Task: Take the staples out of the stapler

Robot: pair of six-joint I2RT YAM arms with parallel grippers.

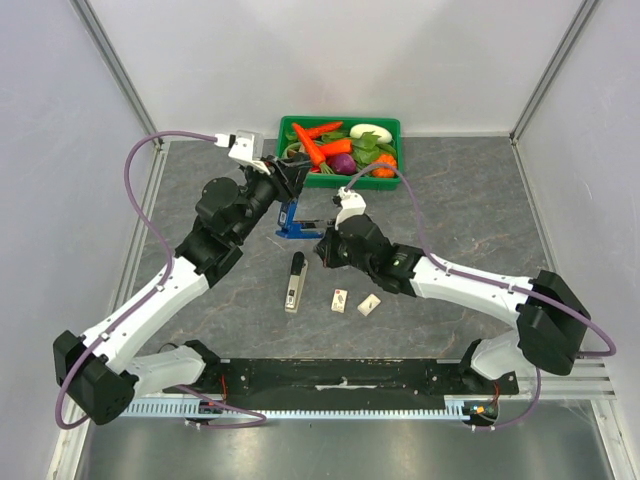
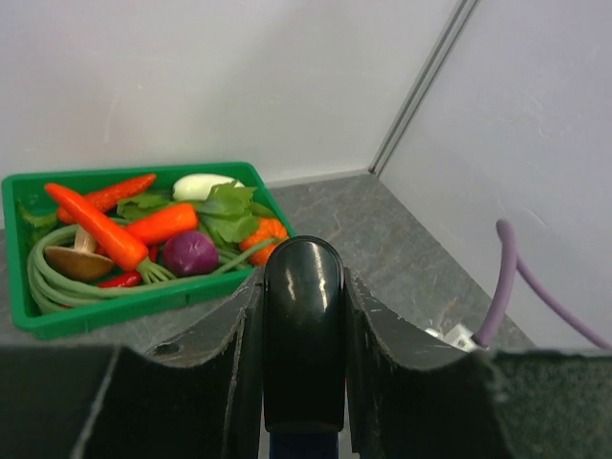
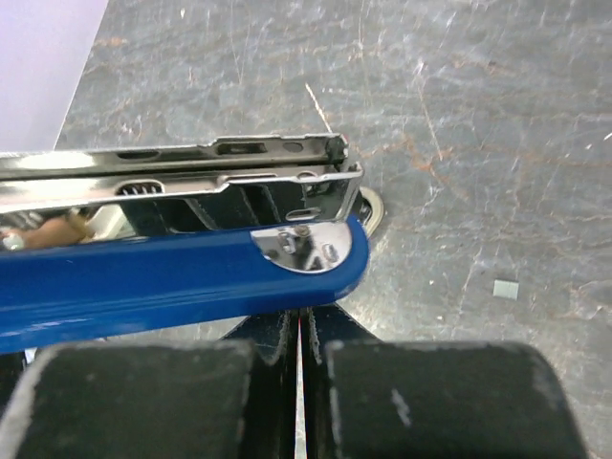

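**A:** Item one, the cream-white stapler (image 1: 294, 283). Location?

**B:** It lies flat on the grey worktop (image 1: 450, 200), long axis running roughly front to back, black parts on top. Only the top camera shows it. Nothing is touching it.

**A:** Position relative to the left gripper (image 1: 292, 193)?

**B:** Well apart. The stapler lies nearer the arm bases, and the gripper is further back, towards the green tray (image 1: 340, 121).

**A:** State of that gripper?

**B:** Part closed. In the left wrist view its fingers (image 2: 229, 354) press from either side on the rounded black top of a blue stapler (image 1: 291, 226), which stands up off the worktop.

**A:** Item two, the right gripper (image 1: 320, 240)?

**B:** Its fingers (image 3: 258, 330) are pressed fully together, and I can make out nothing between them. They sit just beside the blue stapler, right under its blue base in the right wrist view. The stapler's metal magazine (image 3: 191, 163) shows above that base. The cream-white stapler is near this gripper, on the side towards the arm bases, and not in contact.

**A:** Other entries?

**B:** Two small pale boxes, one (image 1: 340, 301) just right of the cream-white stapler and the second (image 1: 369, 305) beside the first. The tray holds toy vegetables (image 2: 124, 234): carrots, greens and a purple bulb. A tiny grey square chip (image 3: 506, 289) lies on the worktop
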